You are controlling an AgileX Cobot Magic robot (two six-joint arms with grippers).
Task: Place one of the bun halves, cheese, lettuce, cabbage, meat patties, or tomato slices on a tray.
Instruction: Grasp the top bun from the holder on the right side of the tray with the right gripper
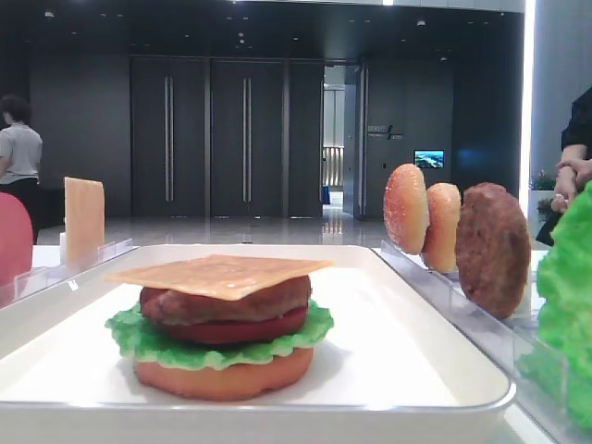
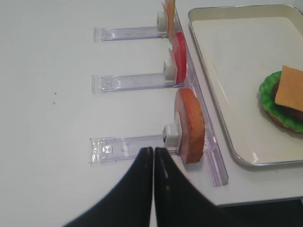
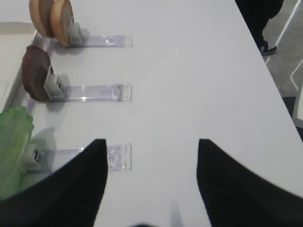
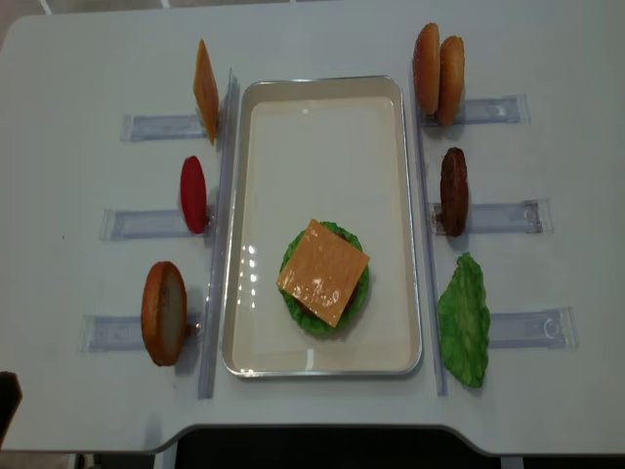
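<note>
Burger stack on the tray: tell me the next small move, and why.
Probably send the open right gripper forward toward the bun tops in the far right rack. The stack ends in cheese with no top bun, and both grippers are empty.

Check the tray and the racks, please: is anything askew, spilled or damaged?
Only a small thing: the cheese on top of the stack lies turned cornerwise to the tray, its corners overhanging the lettuce beneath. Nothing is spilled or looks damaged.

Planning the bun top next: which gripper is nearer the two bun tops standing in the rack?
Right. The right gripper, open, hovers on the bun tops' side, two racks away. The left gripper, shut, sits across the tray.
</note>
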